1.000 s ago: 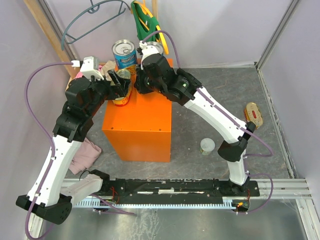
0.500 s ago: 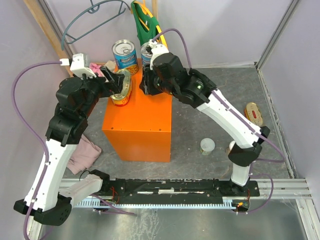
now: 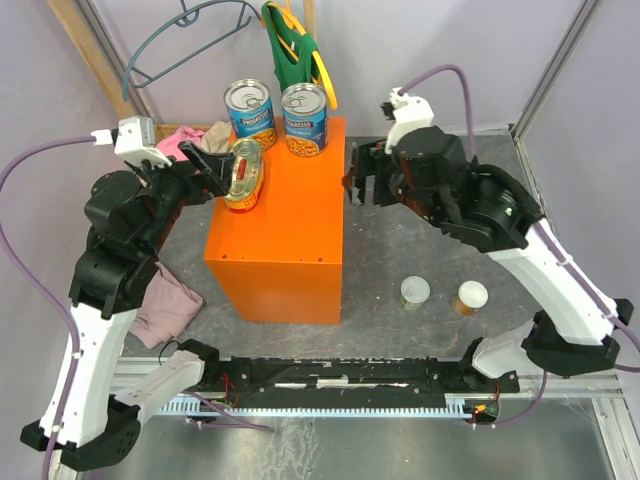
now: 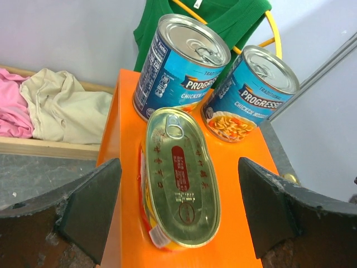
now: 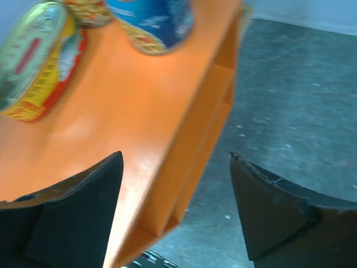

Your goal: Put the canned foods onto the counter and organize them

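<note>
Spread wide and empty at the left gripper, with an oval tin flat on the counter between the fingers, seemingly ranked before two blue cans past the tips. Agape and empty too at the right gripper; small white-lidded cans well apart, unplaced.

The left blue can and right blue can read "PROGRESSO" and "CHICKEN"; the oval tin is illegible.

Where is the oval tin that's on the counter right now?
Top view: the oval tin sits at the orange counter's left rear edge, just in front of the left blue can, between the fingers of the open left gripper.
</note>
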Tool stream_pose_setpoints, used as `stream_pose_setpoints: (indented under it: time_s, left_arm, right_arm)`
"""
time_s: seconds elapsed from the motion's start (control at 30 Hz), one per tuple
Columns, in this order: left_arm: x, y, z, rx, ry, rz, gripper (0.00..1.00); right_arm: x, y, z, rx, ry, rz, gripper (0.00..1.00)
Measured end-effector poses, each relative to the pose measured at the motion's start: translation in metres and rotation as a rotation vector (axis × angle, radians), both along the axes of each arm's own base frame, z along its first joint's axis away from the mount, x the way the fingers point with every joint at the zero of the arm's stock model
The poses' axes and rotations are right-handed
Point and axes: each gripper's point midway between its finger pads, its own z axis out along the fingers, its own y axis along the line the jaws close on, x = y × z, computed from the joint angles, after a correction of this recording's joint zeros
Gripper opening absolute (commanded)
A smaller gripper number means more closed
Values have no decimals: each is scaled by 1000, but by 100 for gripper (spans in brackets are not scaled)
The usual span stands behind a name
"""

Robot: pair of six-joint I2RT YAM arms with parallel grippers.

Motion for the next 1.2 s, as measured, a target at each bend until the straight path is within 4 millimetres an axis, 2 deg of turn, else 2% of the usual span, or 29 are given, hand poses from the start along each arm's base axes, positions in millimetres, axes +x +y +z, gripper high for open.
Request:
stream_pose_setpoints:
  time_s: [0.1,0.2,0.37,0.47,0.57,0.67,0.77,0.93,1.1,1.2]
  left_arm:
    - [-14,3,2,-33,-8,-7,92]
    - [-28,2,2,-71,-14,-30,92]
    - [-48,2,1,-117,-30,-65,92]
    - [-54,1,-4,-138,-25,-80,92]
    - [-58,-2,-12,-154,-11,-97,92]
    - [-58,-6,-20,-166,9,-117,92]
    - [-59,-10,-27,-180,20,-132,92]
    - [-64,-11,-30,-193,11,-147,92]
    - [-67,-10,-21,-205,-27,-153,92]
    - [-66,-11,-17,-209,-42,-157,92]
  right_arm:
    - [6,-36,-8,-30,0,-104,92]
    - [21,-75,-25,-63,19,-242,100]
    - [49,-123,-58,-139,71,-445,99]
    - [66,-153,-86,-187,129,-562,99]
    - [80,-195,-120,-225,209,-700,99]
    - [86,-243,-162,-250,328,-841,99]
    - [88,-281,-201,-274,448,-955,99]
    - [97,-312,-237,-338,547,-1037,99]
    - [107,-337,-271,-411,615,-1063,99]
    - [102,-356,-296,-440,676,-1084,99]
